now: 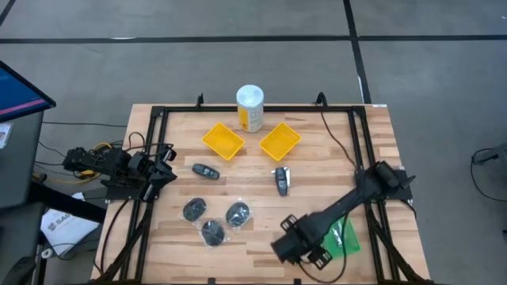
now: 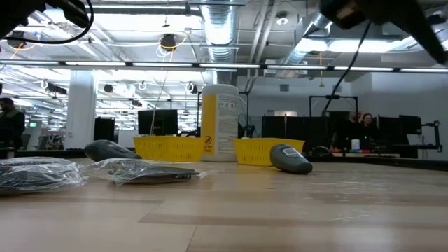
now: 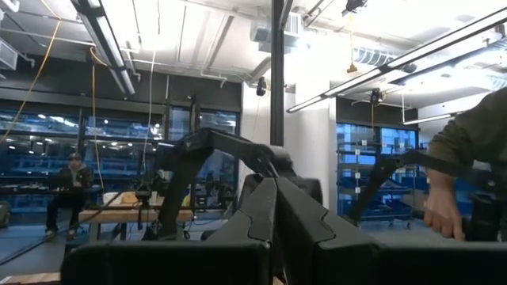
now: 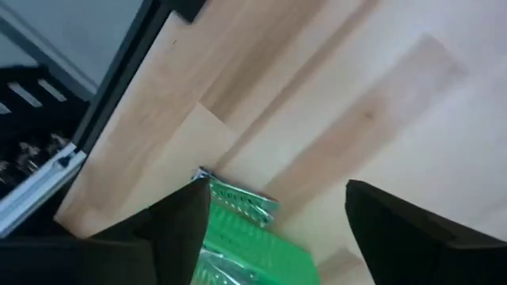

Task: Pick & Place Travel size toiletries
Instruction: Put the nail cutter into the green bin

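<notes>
Three dark discs in clear wrap (image 1: pixel 194 209), (image 1: pixel 237 214), (image 1: pixel 212 232) lie flat on the wooden table at its near middle. One black oblong piece (image 1: pixel 205 170) lies left of centre and another (image 1: pixel 282 180) at the centre. My right gripper (image 4: pixel 277 190) hangs open over the table's near right part, pointing down, nothing between its fingers. A green basket stands on the wood below it, beside one finger. My left gripper (image 3: pixel 277 229) is shut and parked at the table's left edge (image 1: pixel 150 170).
A tall yellow canister with a white cap (image 1: pixel 249 108) stands at the far middle. Two square yellow trays (image 1: pixel 223 140), (image 1: pixel 280 141) sit in front of it. A black frame (image 1: pixel 360 142) rims the table. People show in the room beyond.
</notes>
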Robot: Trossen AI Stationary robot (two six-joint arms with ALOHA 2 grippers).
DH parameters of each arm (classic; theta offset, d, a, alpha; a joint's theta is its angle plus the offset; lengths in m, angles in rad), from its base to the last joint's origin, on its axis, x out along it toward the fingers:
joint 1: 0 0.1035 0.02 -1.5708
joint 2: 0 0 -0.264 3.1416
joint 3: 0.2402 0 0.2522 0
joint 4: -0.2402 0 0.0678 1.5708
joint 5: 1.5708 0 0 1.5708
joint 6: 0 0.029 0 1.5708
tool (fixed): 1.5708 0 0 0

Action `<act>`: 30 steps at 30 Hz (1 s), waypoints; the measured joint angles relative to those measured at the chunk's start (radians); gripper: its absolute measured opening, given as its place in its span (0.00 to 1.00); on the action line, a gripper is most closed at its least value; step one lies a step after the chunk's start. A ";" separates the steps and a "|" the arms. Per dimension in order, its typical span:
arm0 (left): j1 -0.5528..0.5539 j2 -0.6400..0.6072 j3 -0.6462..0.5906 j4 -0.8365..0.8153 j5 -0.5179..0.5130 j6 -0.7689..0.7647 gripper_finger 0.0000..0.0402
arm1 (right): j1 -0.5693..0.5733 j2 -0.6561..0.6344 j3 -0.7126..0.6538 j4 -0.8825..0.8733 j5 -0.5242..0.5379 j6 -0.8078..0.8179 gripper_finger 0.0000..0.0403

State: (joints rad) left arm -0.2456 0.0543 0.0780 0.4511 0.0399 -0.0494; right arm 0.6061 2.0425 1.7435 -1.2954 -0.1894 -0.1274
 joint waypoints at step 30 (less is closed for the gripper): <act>0.000 0.000 0.000 -0.009 0.037 0.000 0.01 | 0.174 0.171 -0.105 0.047 0.007 -0.141 0.71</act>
State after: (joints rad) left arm -0.2455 0.0544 0.0780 0.4424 0.0769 -0.0490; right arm 0.7800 2.2131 1.6383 -1.2488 -0.1822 -0.2688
